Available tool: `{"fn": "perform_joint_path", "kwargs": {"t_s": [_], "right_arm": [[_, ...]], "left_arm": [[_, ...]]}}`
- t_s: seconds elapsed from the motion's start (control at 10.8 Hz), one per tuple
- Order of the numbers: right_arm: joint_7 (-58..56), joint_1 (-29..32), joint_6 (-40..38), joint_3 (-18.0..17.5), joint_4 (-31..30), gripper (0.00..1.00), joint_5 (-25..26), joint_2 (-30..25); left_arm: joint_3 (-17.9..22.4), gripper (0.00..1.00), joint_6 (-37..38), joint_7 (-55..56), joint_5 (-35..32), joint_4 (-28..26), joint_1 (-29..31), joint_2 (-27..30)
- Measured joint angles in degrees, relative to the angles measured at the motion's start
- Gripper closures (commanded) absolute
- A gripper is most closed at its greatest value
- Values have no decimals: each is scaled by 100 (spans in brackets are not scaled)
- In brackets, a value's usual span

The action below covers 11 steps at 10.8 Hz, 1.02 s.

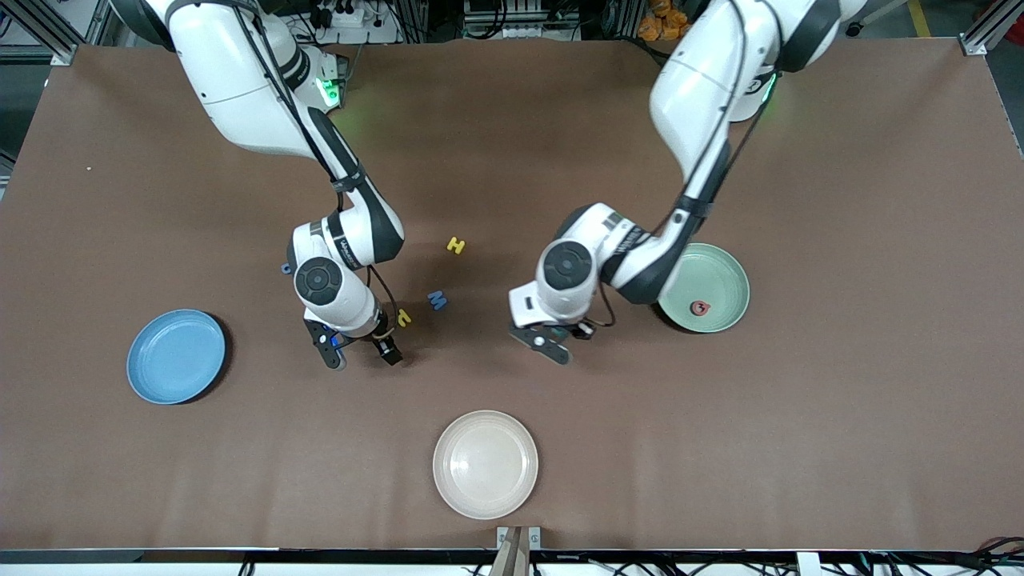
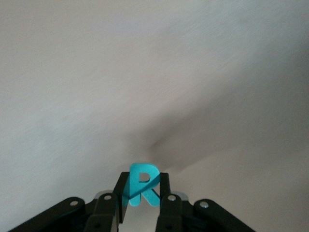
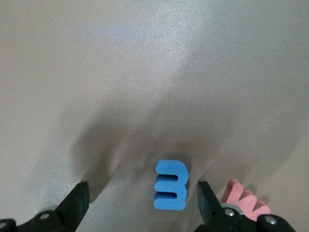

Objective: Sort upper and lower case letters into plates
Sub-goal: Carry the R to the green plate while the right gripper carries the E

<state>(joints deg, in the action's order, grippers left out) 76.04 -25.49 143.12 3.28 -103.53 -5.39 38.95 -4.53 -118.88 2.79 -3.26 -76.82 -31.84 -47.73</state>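
**Left gripper clamps teal R, right gripper spread over blue letter**

Front view: we see the left gripper (image 1: pixel 552 344) low over the middle of the table (image 1: pixel 840 416), fingers together; what it holds is hidden here. The right gripper (image 1: pixel 358 352) hangs nearby toward the right arm's end, fingers wide apart, nothing between them that we can make out. The mint green plate (image 1: pixel 720 276) sits toward the left arm's end, partly covered by the left arm, with a red letter (image 1: pixel 701 308) in it, shape unreadable. The blue plate (image 1: pixel 176 356) is near the right arm's end; the cream plate (image 1: pixel 486 464) lies close to the table edge nearest the camera. Loose on the table: a yellow H (image 1: pixel 456 246), a blue M (image 1: pixel 437 300), a yellow letter (image 1: pixel 405 318) beside the right gripper, and a dark blue letter (image 1: pixel 286 269) mostly hidden by the right arm.

Left wrist view: the fingers are pinched on a teal R (image 2: pixel 142 191), upright, readable, its lower part in view between the fingers.

Right wrist view: the fingers (image 3: pixel 77 203) stand apart around a small blue letter (image 3: pixel 171 185) lying flat, touching neither. A pink letter (image 3: pixel 246 200), cut off by one finger, lies just beside; we can't read it.
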Motion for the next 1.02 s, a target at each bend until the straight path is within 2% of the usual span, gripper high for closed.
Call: {"fn": "perform_joint_path", "kwargs": {"t_s": [0.09, 0.28, 0.46, 0.83, 1.02], "right_arm": [[0, 1, -16, 3, 23, 100, 0, -6], [-3, 4, -78, 16, 52, 100, 7, -60], [-36, 13, -165, 46, 56, 100, 91, -96], [-316, 30, -495, 313, 105, 100, 220, -248], [-952, 44, -537, 692, 109, 100, 227, -357]], "left_arm": [[-158, 87, 391, -313, 5, 0, 399, 136], [-419, 87, 940, -859, 10, -1, 1168, 332], [-470, 87, 1270, -1009, 13, -3, 1532, 511], [-505, 86, 1599, -1207, 14, -35, 1668, 564], [-505, 86, 1776, -1215, 14, -35, 1698, 567]]}}
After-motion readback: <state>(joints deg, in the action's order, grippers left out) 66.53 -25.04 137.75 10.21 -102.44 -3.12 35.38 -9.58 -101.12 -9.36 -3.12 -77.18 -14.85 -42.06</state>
